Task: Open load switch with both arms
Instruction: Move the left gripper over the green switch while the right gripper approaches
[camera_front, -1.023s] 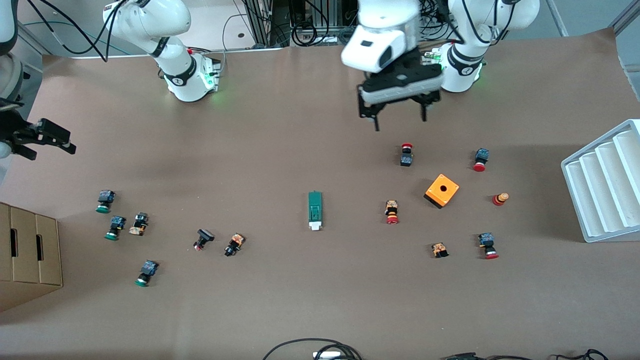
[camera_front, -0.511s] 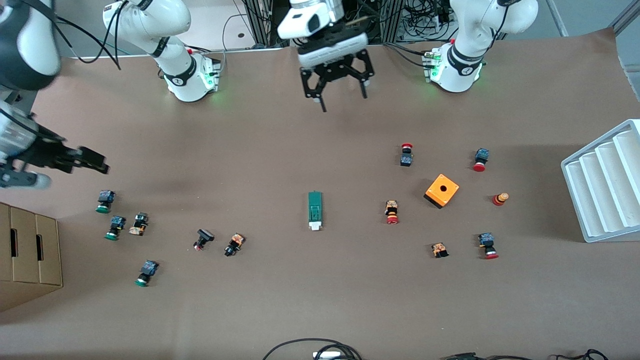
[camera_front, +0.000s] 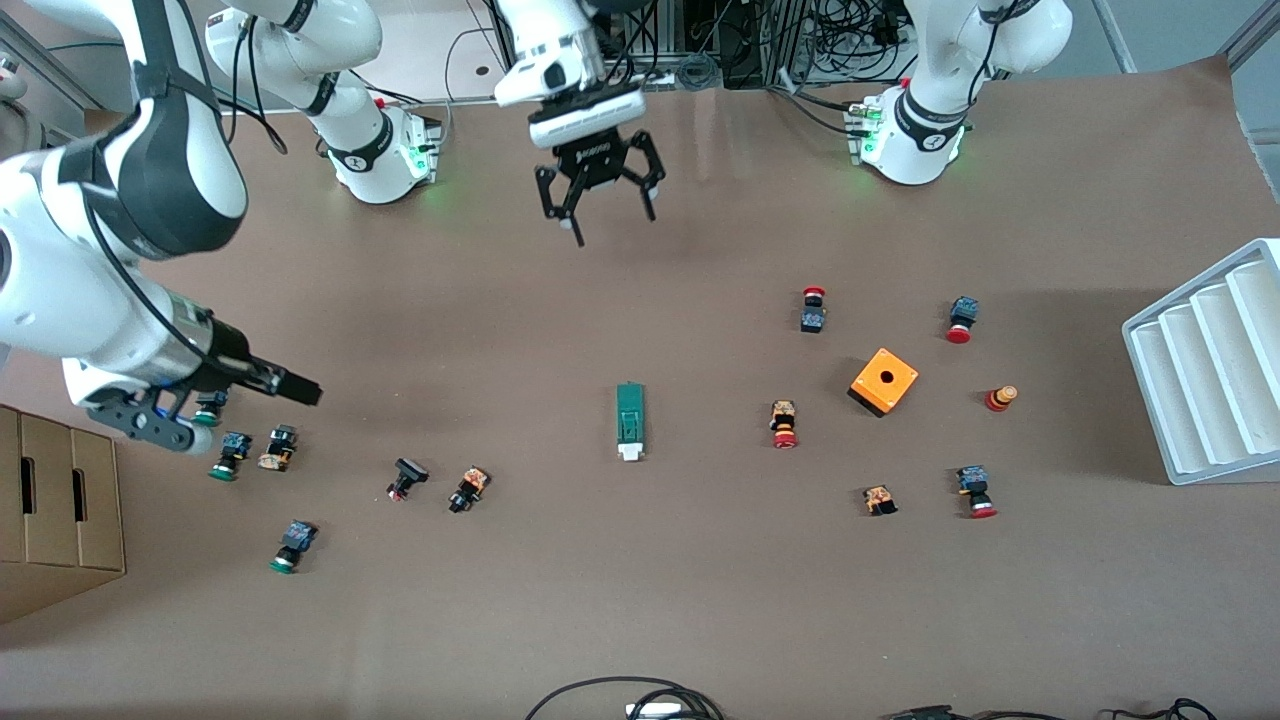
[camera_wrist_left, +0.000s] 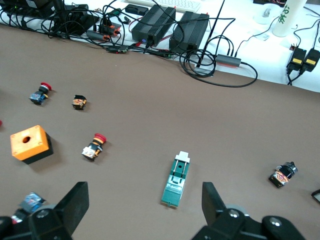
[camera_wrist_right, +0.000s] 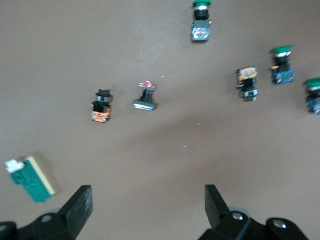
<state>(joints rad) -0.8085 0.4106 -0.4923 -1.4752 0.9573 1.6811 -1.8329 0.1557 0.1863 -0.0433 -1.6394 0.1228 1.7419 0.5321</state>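
Load switch (camera_front: 630, 422) lies flat mid-table, white tab end toward the front camera, untouched; an orange box (camera_front: 884, 381) sits toward the left arm's end, small push buttons (camera_front: 468, 489) scattered toward both ends. Left gripper (camera_front: 600, 213) hangs over bare table between the two arm bases, fingers spread wide, holding nothing. Right gripper (camera_front: 240, 395) hovers over the green-capped buttons (camera_front: 229, 455) at the right arm's end, fingers wide, empty
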